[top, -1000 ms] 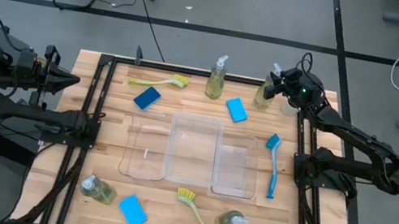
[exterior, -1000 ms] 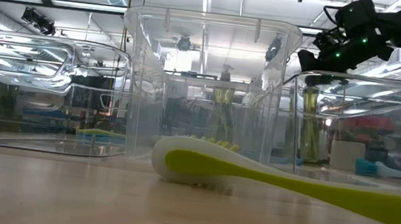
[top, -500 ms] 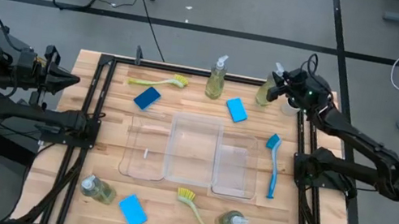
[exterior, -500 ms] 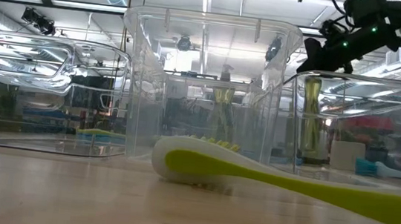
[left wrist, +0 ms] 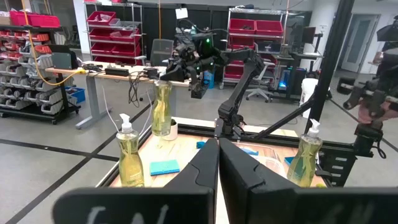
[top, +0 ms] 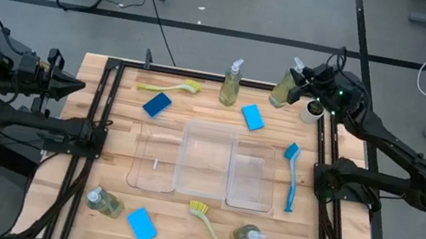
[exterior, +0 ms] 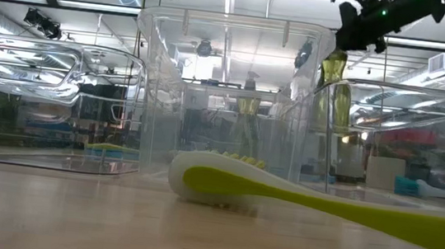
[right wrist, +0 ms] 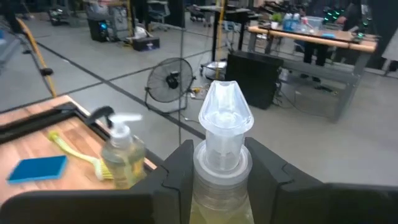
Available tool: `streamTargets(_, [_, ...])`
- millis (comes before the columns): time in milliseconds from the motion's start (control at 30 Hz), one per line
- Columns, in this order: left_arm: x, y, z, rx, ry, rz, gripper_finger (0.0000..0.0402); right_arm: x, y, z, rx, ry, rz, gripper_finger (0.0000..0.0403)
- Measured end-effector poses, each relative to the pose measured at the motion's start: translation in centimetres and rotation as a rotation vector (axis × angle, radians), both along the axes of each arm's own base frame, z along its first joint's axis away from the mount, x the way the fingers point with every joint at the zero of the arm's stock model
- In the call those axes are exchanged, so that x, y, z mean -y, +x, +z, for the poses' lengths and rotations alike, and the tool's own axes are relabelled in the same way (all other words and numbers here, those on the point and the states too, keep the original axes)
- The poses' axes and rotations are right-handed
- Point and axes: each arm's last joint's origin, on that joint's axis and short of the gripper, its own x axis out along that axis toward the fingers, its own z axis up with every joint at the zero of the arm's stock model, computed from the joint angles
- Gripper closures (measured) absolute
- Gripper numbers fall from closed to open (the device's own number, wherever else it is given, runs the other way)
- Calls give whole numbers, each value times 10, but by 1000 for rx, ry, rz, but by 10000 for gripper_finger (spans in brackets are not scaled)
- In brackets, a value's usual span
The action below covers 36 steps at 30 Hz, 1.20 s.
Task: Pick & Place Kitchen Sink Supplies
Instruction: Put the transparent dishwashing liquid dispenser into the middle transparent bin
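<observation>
1. Yellow-green soap fills the held pump bottle (top: 284,85), which hangs clear of the table at about 1 o'clock from the clear trays (top: 205,162). The right gripper (top: 300,84) is clamped on its neck just under the pump head (right wrist: 225,112).
2. Holding by the neck alone could let the heavy body swing or slip through the fingers (right wrist: 268,171) if the arm moves fast; a drop here would likely land near the white cup (top: 312,111) just beside it.
3. Carrying it toward the trays takes it over the blue sponge (top: 253,117) at 1 o'clock and near the blue brush (top: 291,175) at 3 o'clock; too low a path could knock either.
4. Lowering it tilted could catch the thin tray wall (exterior: 316,118) and shift the trays.
5. Well apart at 9 o'clock, the left gripper (top: 78,85) waits off the table edge, fingers pressed together and holding nothing.
</observation>
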Motion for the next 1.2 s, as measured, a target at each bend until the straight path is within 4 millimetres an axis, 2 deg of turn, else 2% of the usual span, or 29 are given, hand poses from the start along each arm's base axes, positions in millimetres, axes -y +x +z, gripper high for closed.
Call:
streamTargets(333, [0,0,0,0,0,0,383,-18,6,33,52,-9,185,301])
streamTargets(567, [0,0,0,0,0,-1,383,-29,14,47,60,-5,299,301])
streamTargets(833, [0,0,0,0,0,-1,383,-42,35,57,65,4,425,301])
streamTargets(1200, [0,0,0,0,0,0,383,-62,68,85,69,-45,578,301])
